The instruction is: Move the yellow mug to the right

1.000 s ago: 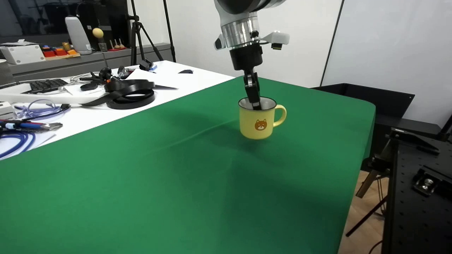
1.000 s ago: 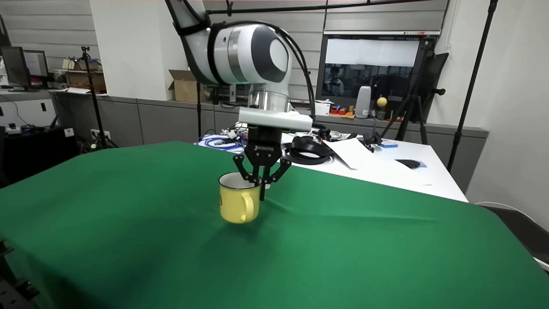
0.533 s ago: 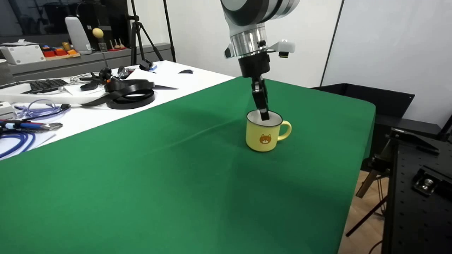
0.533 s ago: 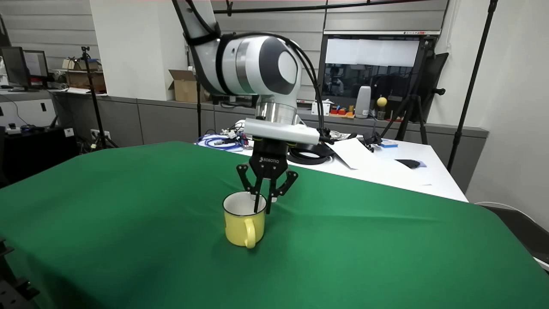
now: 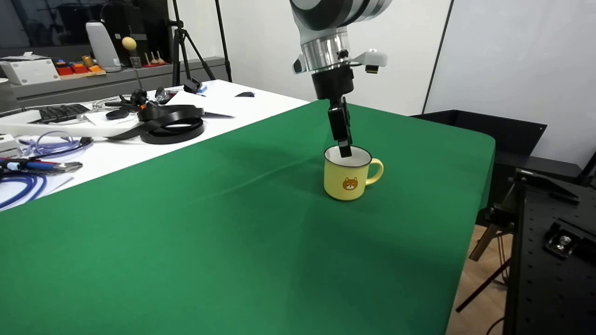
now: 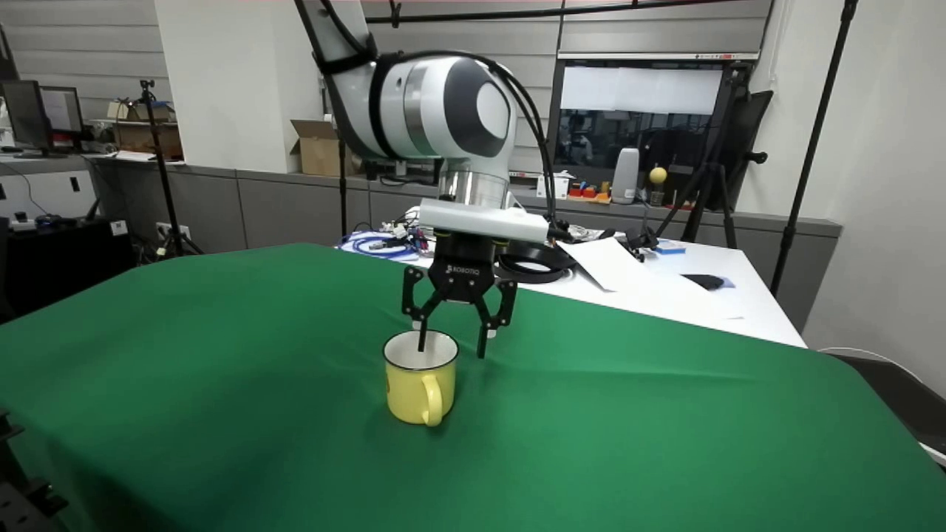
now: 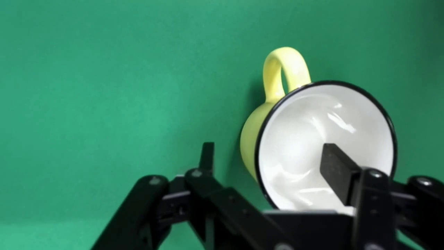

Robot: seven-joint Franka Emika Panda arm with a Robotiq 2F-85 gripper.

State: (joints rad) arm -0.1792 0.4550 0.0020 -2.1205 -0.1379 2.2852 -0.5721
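Observation:
The yellow mug stands upright on the green cloth, with a small brown animal face on its side. Its black rim and white inside show in the wrist view, the loop handle pointing to the top there. My gripper is open across the mug's near wall: one finger reaches into the mouth, while the opposite finger is outside, over the cloth. Space shows between both fingers and the wall, so nothing is gripped. In an exterior view the handle faces the camera.
Green cloth covers the table around the mug. Beyond its edge a white desk carries cables, a black strap roll and papers. A black perforated bench stands beside the table, past a gap to the floor.
The mug came down from the air with my gripper onto the cloth, nearer the camera in both exterior views. Since then the jaws have spread apart, letting go of its wall, and the gripper rose slightly.

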